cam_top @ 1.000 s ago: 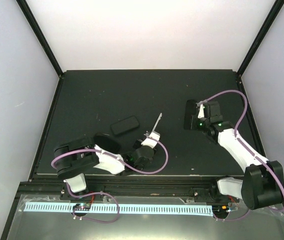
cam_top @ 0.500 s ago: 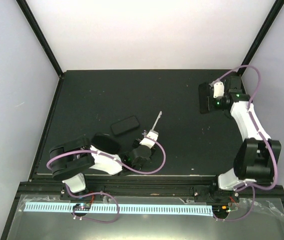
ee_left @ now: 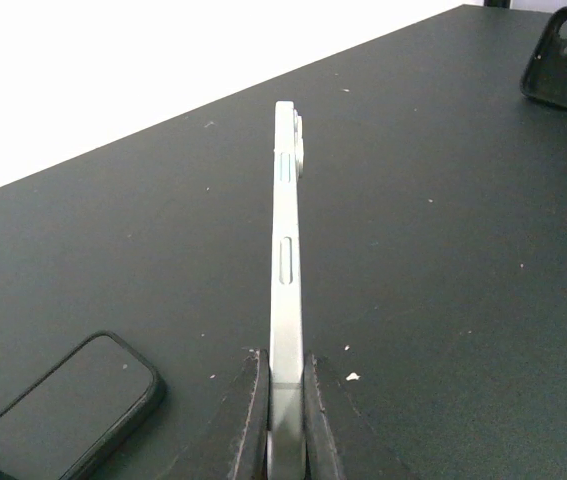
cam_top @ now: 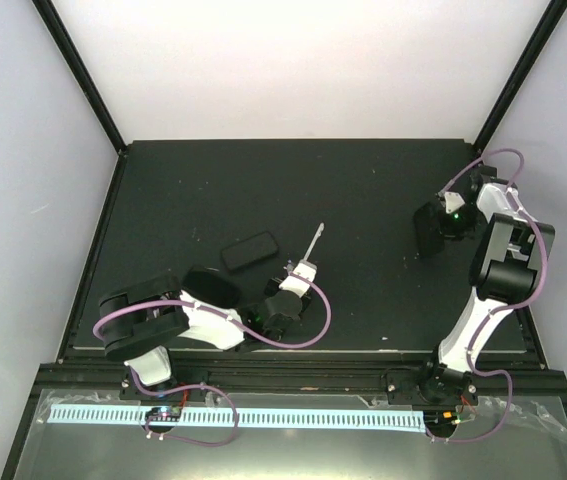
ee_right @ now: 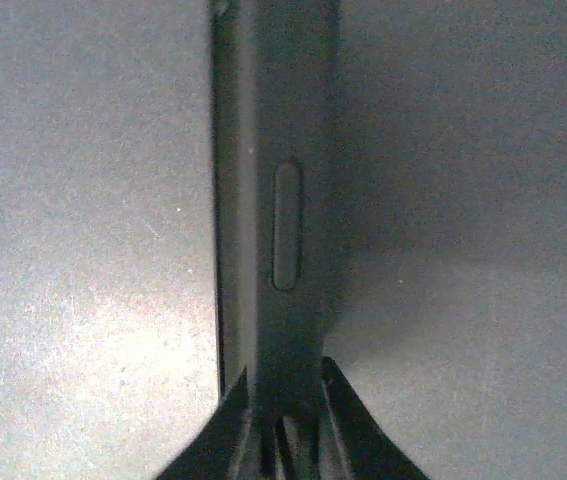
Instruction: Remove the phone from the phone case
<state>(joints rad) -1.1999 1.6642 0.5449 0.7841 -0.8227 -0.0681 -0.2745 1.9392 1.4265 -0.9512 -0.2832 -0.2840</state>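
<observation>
one left gripper [ee_left: 283, 365], one right gripper [ee_right: 283, 380], one phone [ee_left: 285, 250], one black phone case [ee_right: 273, 200], one dark handset [ee_left: 73, 400]

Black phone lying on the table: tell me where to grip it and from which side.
Pinch the black phone across its two long edges, near the middle, coming straight down. It lies flat on the table, so only its thin sides offer opposing faces. The left gripper is nearest but is holding a silver phone.
</observation>
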